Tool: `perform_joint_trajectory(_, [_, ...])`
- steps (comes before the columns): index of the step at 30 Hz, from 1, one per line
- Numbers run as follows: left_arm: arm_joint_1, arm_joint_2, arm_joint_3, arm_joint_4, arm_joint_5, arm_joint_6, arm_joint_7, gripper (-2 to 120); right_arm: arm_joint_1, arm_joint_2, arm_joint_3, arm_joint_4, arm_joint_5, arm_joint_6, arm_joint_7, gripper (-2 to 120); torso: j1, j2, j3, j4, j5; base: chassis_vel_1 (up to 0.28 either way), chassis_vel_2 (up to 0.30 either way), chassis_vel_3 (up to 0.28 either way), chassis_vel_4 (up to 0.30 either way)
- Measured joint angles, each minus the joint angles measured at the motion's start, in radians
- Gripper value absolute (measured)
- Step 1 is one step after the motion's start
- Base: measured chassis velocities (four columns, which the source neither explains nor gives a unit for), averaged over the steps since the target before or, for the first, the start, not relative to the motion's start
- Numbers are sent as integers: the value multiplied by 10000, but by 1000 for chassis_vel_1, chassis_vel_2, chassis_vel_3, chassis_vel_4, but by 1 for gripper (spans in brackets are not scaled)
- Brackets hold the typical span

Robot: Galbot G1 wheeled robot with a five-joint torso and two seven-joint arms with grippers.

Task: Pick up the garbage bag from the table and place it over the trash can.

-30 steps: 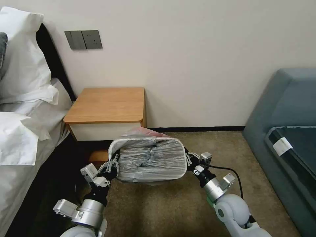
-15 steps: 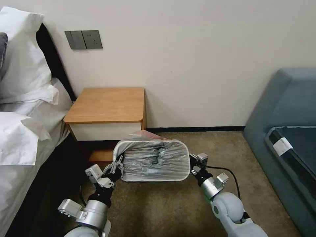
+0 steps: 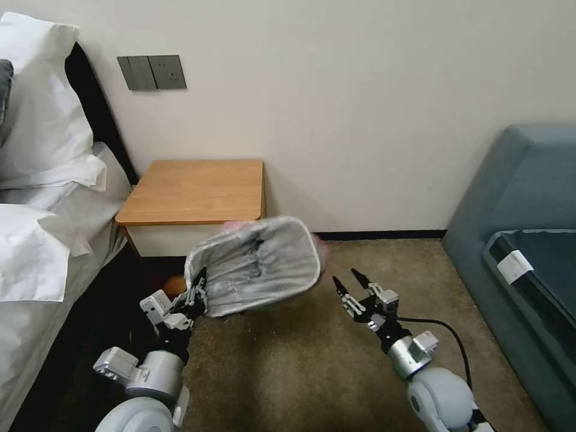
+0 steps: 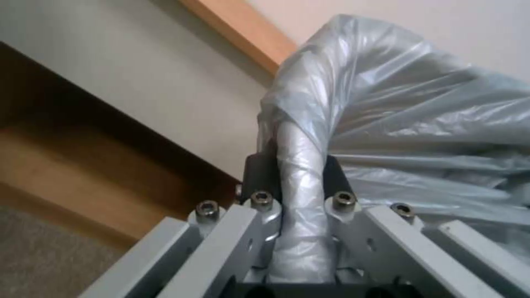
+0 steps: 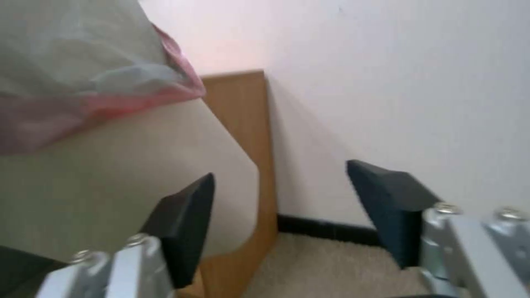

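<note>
The trash can (image 3: 307, 235) hangs tilted above the carpet in front of the table (image 3: 198, 191), its mouth turned toward me. The garbage bag (image 3: 258, 267) lines it, grey film stretched over the rim with a pink edge (image 3: 324, 249) hanging outside. My left gripper (image 3: 200, 290) is shut on the can's left rim; in the left wrist view its fingers (image 4: 257, 173) pinch the film-wrapped rim (image 4: 298, 165). To the can's right, my right gripper (image 3: 349, 283) is open and apart from it. The right wrist view shows that gripper (image 5: 284, 211) holding nothing, beside the beige can wall (image 5: 110, 178) and pink bag rim (image 5: 116, 101).
A bed with white pillows (image 3: 42, 180) lies to the left of the table. A grey-blue sofa (image 3: 522, 198) stands at the right. The wall (image 3: 360, 120) and a dark skirting board close the back. Brown carpet (image 3: 300, 372) spreads between my arms.
My right gripper let go of the can's right rim, opened and drew back to the right. The can swung up and left, tilting, held by the left gripper alone.
</note>
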Motion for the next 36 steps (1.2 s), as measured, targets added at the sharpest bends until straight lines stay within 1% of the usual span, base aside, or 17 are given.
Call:
perform_joint_trajectory(2, [-25, 5, 34, -2, 471, 267, -284, 2, -93, 92, 234, 377, 38, 233, -147, 82, 0, 0, 0, 1, 0, 0, 0, 0, 0])
perform_joint_trajectory(4, [-40, 7, 68, 22, 756, 362, -370, 2, -91, 116, 315, 611, 61, 322, -180, 86, 0, 0, 0, 2, 1, 0, 0, 0, 0])
perform_joint_trajectory(6, [-75, 66, 152, 163, 1687, 456, -436, 2, -66, 36, 311, 1297, 150, 403, -188, 94, 0, 0, 0, 1, 1, 0, 0, 0, 0])
perform_joint_trajectory(8, [-96, 110, 186, 255, 2202, 457, -396, 2, -47, -68, 230, 1674, 144, 393, -183, 99, 0, 0, 0, 2, -2, 0, 0, 0, 0])
perform_joint_trajectory(10, [-113, 167, 213, 308, 2608, 456, -341, 2, -20, -214, 87, 2074, 81, 322, -184, 100, 0, 0, 0, 2, -3, 0, 0, 0, 0])
perform_joint_trajectory(13, [-205, 368, 353, 371, 3681, 433, -46, 2, 237, -1084, -545, 2921, -427, -221, -255, 100, 0, 0, 0, 1, -2, 0, 0, 0, 0])
perform_joint_trajectory(15, [-223, 391, 375, 390, 3885, 418, 10, 2, 331, -1231, -648, 2996, -581, -348, -269, 100, 0, 0, 0, 0, -1, 0, 0, 0, 0])
perform_joint_trajectory(17, [-279, 411, 446, 504, 4594, 314, 156, 2, 796, -1854, -1156, 3103, -1261, -819, -300, 97, 0, 0, 1, 3, 1, 0, 0, 0, 0])
perform_joint_trajectory(18, [-279, 411, 446, 504, 4594, 314, 156, 2, 796, -1854, -1156, 3103, -1261, -819, -300, 97, 0, 0, 1, 3, 1, 0, 0, 0, 0])
perform_joint_trajectory(20, [-289, 375, 536, 695, 5389, 192, 272, 2, 1390, -2612, -1991, 3201, -1724, -1515, -294, 87, 0, -1, 2, 3, 0, 0, 0, 0, 0])
perform_joint_trajectory(22, [-289, 375, 560, 738, 5565, 168, 297, 2, 1594, -2826, -2252, 3222, -1858, -1704, -294, 84, 0, 0, 2, 1, 0, 0, 0, 0, 0])
perform_joint_trajectory(25, [-315, 369, 688, 877, 6199, 77, 380, 2, 2687, -3561, -3352, 3139, -2593, -2511, -345, 69, 0, 0, 2, 3, 0, 0, 0, 0, 0])
perform_joint_trajectory(27, [-315, 369, 688, 877, 6199, 77, 380, 2, 2687, -3561, -3352, 3139, -2593, -2511, -345, 69, 0, 0, 2, 3, 0, 0, 0, 0, 0])
perform_joint_trajectory(30, [-319, 359, 863, 879, 6432, 76, 419, 2, 4092, -3996, -4574, 2672, -2993, -3472, -521, 49, 0, 0, 2, 3, 0, 0, 0, 0, 0])
perform_joint_trajectory(31, [-319, 359, 863, 879, 6432, 76, 419, 2, 4092, -3996, -4574, 2672, -2993, -3472, -521, 49, 0, 0, 2, 3, 0, 0, 0, 0, 0])
perform_joint_trajectory(34, [-320, 335, 897, 996, 6790, 60, 415, 2, 5012, -4099, -5575, 2156, -2909, -4229, -662, 34, 0, 0, 2, 3, 0, 0, 0, 0, 0])
perform_joint_trajectory(36, [-338, 329, 896, 1046, 6902, 37, 415, 2, 5261, -4096, -5809, 1926, -2898, -4373, -773, 29, 0, 0, 2, 3, -1, 0, 0, 0, 0])
